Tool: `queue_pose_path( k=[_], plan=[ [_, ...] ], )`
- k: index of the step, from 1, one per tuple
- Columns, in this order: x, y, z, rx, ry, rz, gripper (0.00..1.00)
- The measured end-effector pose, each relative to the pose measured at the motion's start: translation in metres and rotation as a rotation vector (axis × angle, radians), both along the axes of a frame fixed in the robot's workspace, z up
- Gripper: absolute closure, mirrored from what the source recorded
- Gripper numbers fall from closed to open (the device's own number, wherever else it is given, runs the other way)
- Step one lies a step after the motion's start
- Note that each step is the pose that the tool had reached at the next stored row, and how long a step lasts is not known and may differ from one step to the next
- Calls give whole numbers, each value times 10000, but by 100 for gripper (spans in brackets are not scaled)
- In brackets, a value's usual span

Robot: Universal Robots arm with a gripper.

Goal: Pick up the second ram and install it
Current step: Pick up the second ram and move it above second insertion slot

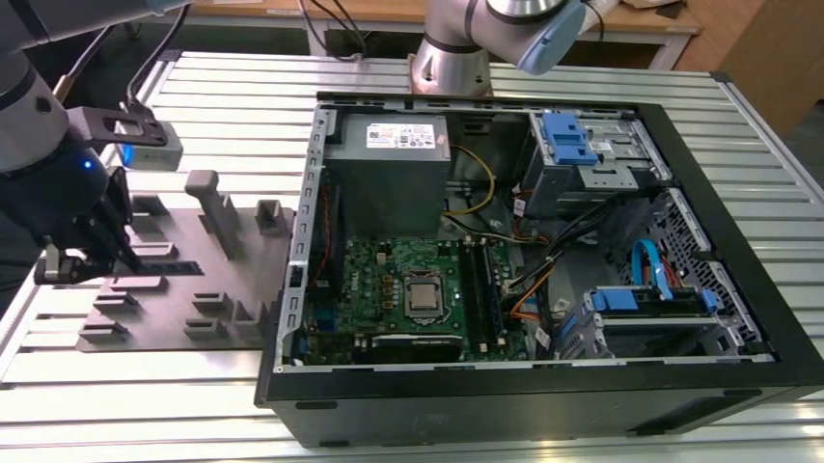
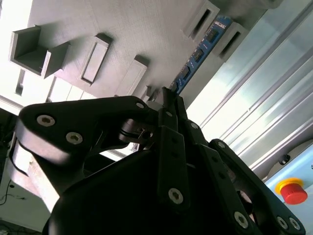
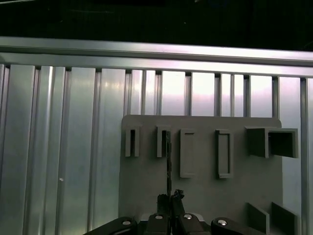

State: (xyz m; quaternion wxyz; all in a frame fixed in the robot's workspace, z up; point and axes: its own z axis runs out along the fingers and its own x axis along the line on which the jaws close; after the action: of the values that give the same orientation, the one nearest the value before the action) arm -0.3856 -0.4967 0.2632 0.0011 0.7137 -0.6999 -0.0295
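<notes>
Gripper [image 2: 168, 98] fingers pinched near-shut on end of second ram [image 2: 200, 49], thin board btwn pads. Ram on edge, far end free above gray tray [image 2: 122, 29] slot blocks, which prob kept it upright for grasp. Already lifted, I judge. PC case [image 1: 721, 318] well apart.

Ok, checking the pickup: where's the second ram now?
In both wrist views the second ram is held edgewise above the gray tray, right in the gripper.

The gripper [image 2: 168, 95] is smooth and black, slightly glossy, with bright metal screws [image 2: 175, 196]. Between the jaws the second ram [image 2: 198, 51] is a blue board with a row of black chips. The tray [image 2: 122, 29] beyond the jaws is matt gray plastic, finely grained, on a table [image 3: 63, 147] of shiny ribbed metal.
</notes>
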Motion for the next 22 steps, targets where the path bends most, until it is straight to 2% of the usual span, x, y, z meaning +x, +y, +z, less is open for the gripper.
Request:
queue_pose_path(
  k=[22],
  plan=[
    [0,0,352,0,0,0,86]
  ],
)
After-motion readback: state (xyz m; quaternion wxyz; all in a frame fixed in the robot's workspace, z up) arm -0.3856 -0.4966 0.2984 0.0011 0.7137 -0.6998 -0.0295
